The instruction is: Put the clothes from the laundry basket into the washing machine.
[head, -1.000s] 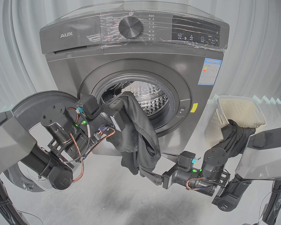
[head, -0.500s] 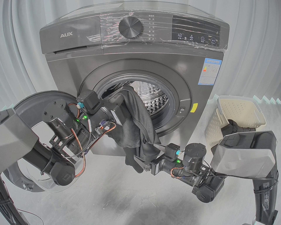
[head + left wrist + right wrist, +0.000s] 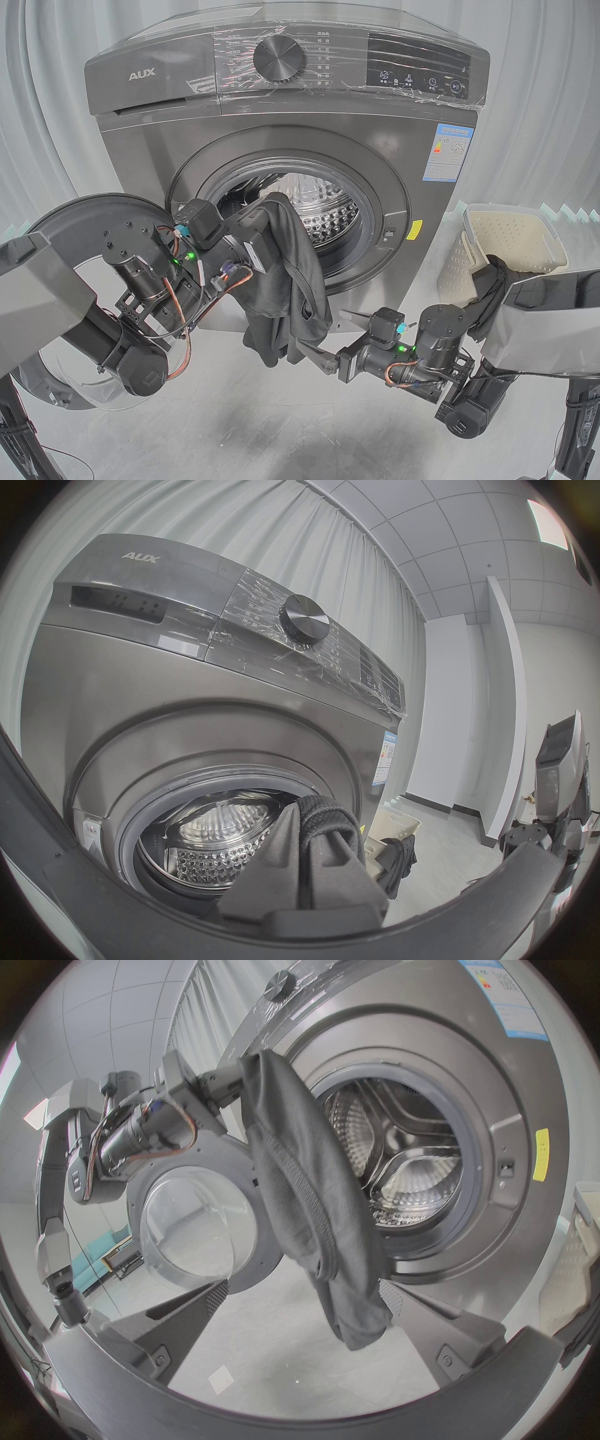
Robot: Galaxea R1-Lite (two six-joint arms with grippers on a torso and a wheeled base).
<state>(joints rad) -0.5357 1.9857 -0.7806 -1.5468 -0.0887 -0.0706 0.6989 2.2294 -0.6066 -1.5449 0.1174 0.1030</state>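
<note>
The washing machine [image 3: 281,144] is a grey metal box with a round knob [image 3: 279,57] and clear film taped over its panel; its round door [image 3: 81,225], a dark ring around a clear glass bowl, stands open at the machine's left edge; the drum [image 3: 325,215] is shiny dimpled steel. The left pincer [image 3: 265,215] sits at the left rim of the opening, pressed together on a dark grey knit garment [image 3: 294,275] that drapes in soft folds below the opening's lower edge, above the floor [image 3: 250,425]. The left wrist view shows the cloth bunched between black wedge-shaped fingers [image 3: 337,867]. The right pincer [image 3: 328,337] is low in front of the machine, spread wide; the right wrist view shows the garment's hanging end between its ribbed pads [image 3: 215,1294]; I cannot tell whether they touch it. A cream perforated plastic basket [image 3: 519,237] stands by the machine's right corner, with a black cloth [image 3: 494,290] slung over its near rim.
</note>
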